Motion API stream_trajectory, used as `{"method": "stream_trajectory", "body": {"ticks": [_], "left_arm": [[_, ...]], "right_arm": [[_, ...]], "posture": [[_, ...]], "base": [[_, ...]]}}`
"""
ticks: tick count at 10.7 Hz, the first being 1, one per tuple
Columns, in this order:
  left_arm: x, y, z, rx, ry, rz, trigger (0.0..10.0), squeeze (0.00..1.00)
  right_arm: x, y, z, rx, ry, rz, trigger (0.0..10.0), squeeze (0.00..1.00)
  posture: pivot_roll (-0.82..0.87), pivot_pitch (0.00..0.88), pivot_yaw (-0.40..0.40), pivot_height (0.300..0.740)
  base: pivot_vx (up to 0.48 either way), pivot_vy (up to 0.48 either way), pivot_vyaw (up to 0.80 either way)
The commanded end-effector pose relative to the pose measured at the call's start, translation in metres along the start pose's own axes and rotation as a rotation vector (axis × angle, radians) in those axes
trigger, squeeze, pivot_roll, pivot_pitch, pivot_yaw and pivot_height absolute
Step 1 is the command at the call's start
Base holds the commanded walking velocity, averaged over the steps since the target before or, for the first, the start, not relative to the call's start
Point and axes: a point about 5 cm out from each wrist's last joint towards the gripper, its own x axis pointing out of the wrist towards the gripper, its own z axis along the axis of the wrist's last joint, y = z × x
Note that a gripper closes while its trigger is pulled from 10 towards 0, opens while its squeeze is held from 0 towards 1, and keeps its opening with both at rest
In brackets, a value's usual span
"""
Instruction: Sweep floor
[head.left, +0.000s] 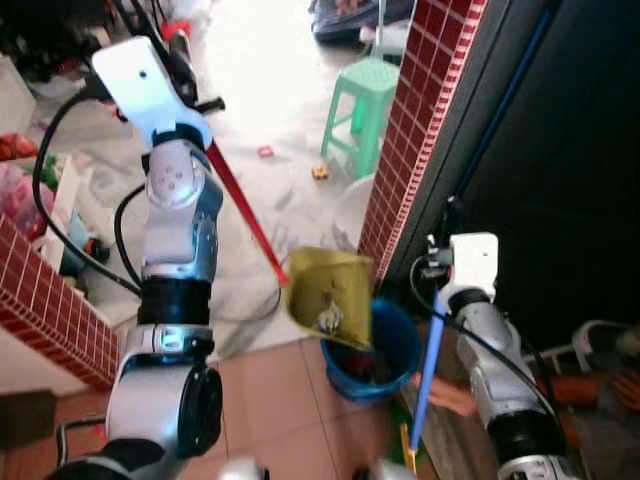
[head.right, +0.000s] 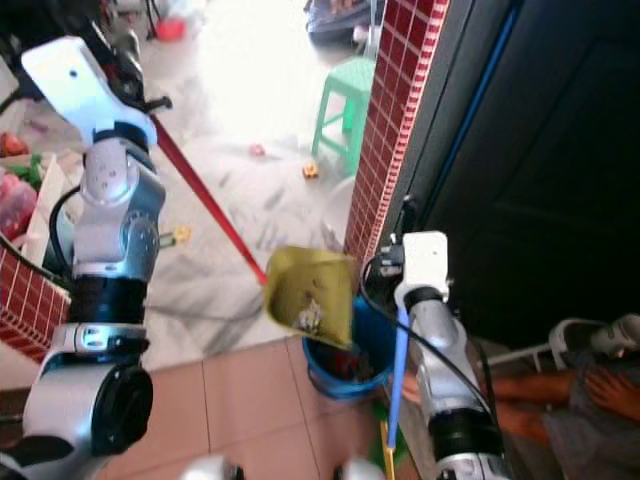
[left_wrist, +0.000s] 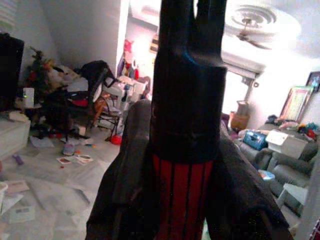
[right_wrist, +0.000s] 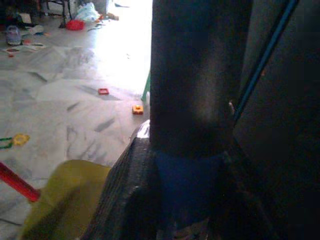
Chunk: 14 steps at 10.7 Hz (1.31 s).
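The right gripper (head.right: 400, 300), nearest the body, has its fingers clamped round the blue broom handle (head.left: 430, 360), which runs down past the robot's right side with the green brush end partly in sight. The handle looks thin, stiff and light, probably smooth enough to twist in a loose hold, so a firm grip well up the shaft suits it.

Just ahead, the yellow dustpan (head.left: 330, 290) hangs tilted over the blue bucket (head.left: 395, 355), with a few scraps lying in the pan. It seems a light plastic thing on a long red handle (head.left: 240, 205); held so far from the pan it will swing easily and wants slow moves. The left gripper (head.left: 180, 65) is raised high at the handle's far end, its fingers (left_wrist: 190, 85) closed on the red shaft.

Beside the bucket a red-tiled pillar (head.left: 425, 120) stands against a dark door. The floor changes from terracotta tile (head.left: 270, 400) underfoot to pale marble (head.right: 200, 270) beyond, hard and smooth, still strewn with small toys (head.left: 266, 151) near a green stool (head.left: 362, 100). Farther back lie clutter and a bright doorway.
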Motion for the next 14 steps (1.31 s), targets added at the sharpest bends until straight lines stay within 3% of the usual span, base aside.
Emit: {"method": "stream_trajectory", "body": {"ticks": [1, 3, 6, 8, 11, 13, 14], "left_arm": [[-0.004, -0.012, 0.008, -0.033, -0.062, -0.049, 10.0, 0.0], [-0.018, -0.032, -0.004, -0.01, -0.056, -0.134, 10.0, 0.0], [-0.04, -0.077, -0.013, 0.065, -0.144, -0.328, 10.0, 0.0], [-0.053, -0.106, -0.016, 0.059, -0.182, -0.411, 10.0, 0.0], [-0.037, -0.138, 0.012, 0.036, -0.333, -0.428, 10.0, 0.0], [-0.041, -0.165, 0.027, -0.032, -0.402, -0.469, 10.0, 0.0], [-0.041, -0.17, 0.03, -0.052, -0.411, -0.471, 10.0, 0.0]], "right_arm": [[0.002, -0.003, 0.007, -0.02, -0.027, -0.006, 10.0, 0.0], [0.002, -0.002, 0.007, -0.016, -0.028, -0.008, 10.0, 0.0], [0.001, -0.001, 0.008, -0.006, -0.037, -0.024, 10.0, 0.0], [-0.001, 0.0, 0.008, 0.003, -0.041, -0.039, 10.0, 0.0], [-0.012, -0.007, 0.012, -0.003, -0.063, -0.074, 10.0, 0.0], [-0.029, -0.021, 0.01, -0.023, -0.053, -0.123, 10.0, 0.0], [-0.033, -0.022, 0.01, -0.022, -0.056, -0.13, 10.0, 0.0]], "posture": [[-0.06, 0.0, 0.003, 0.74], [-0.06, 0.0, 0.008, 0.74], [-0.07, 0.0, 0.036, 0.74], [-0.09, 0.0, 0.059, 0.74], [-0.19, 0.006, 0.1, 0.74], [-0.26, 0.03, 0.135, 0.74], [-0.28, 0.034, 0.141, 0.74]], "base": [[0.0, 0.0, 0.0], [0.0, 0.0, 0.0], [0.0, 0.0, 0.0], [0.0, 0.0, 0.0], [0.0, 0.0, 0.0], [0.0, 0.0, 0.0], [0.0, 0.0, 0.0]]}}
